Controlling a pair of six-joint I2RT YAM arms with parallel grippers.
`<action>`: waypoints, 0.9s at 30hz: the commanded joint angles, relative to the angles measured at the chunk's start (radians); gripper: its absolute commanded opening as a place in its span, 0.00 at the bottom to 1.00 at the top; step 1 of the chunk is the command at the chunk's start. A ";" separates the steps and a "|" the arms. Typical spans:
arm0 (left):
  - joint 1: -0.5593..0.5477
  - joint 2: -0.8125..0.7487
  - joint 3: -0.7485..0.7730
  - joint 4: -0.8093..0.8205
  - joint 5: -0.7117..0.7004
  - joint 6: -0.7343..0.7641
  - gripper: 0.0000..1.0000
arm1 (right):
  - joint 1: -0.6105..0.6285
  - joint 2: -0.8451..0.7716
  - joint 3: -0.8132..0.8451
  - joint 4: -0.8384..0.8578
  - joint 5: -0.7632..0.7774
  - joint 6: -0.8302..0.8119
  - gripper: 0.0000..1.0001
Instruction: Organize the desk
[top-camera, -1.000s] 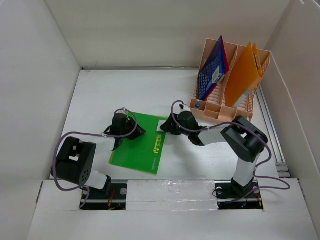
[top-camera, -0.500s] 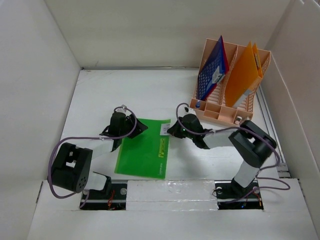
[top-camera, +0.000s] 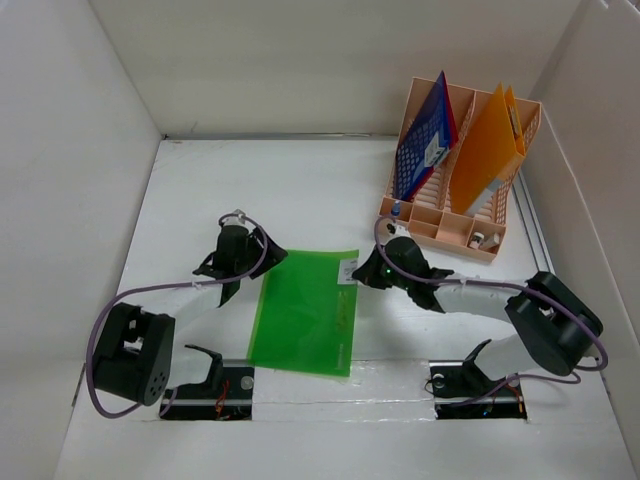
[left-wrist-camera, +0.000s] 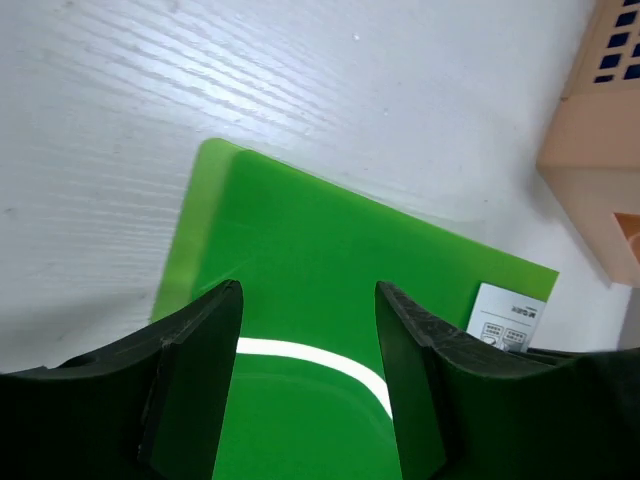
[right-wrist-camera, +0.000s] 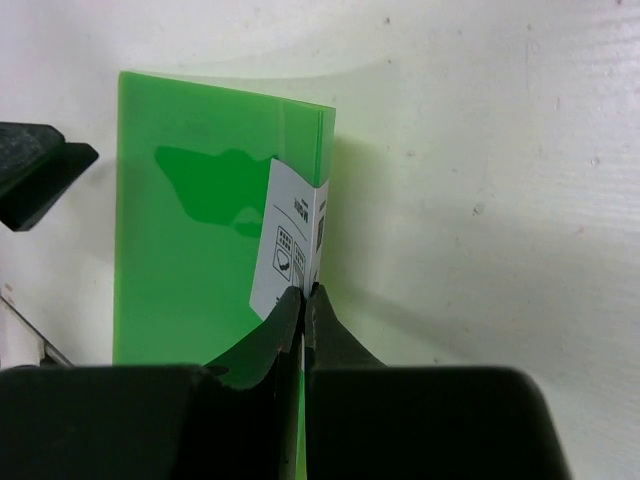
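A green plastic folder with a white label lies on the white desk, its near edge over the front of the desk. My right gripper is shut on the folder's labelled right edge; in the right wrist view the folder's broad face shows, with only its right edge between the closed jaws. My left gripper is open at the folder's far left corner. In the left wrist view the folder lies between and beyond the spread fingers, untouched.
A peach-orange file rack stands at the back right, holding a blue folder and an orange folder, with small items in its front compartments. Its corner shows in the left wrist view. White walls enclose the desk.
The right gripper has dragged the green folder right and toward the front edge, turning it more upright. The left gripper has let it slide away and stays near its far left corner.
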 joint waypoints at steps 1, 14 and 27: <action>-0.005 -0.064 -0.006 -0.083 -0.092 0.019 0.53 | -0.032 -0.016 -0.007 -0.058 -0.027 -0.060 0.00; -0.073 -0.019 0.020 -0.177 -0.180 0.049 0.45 | -0.077 -0.036 -0.024 -0.146 -0.059 -0.111 0.17; -0.130 0.099 0.057 -0.169 -0.070 0.077 0.41 | -0.077 0.025 -0.053 -0.158 -0.235 -0.043 0.60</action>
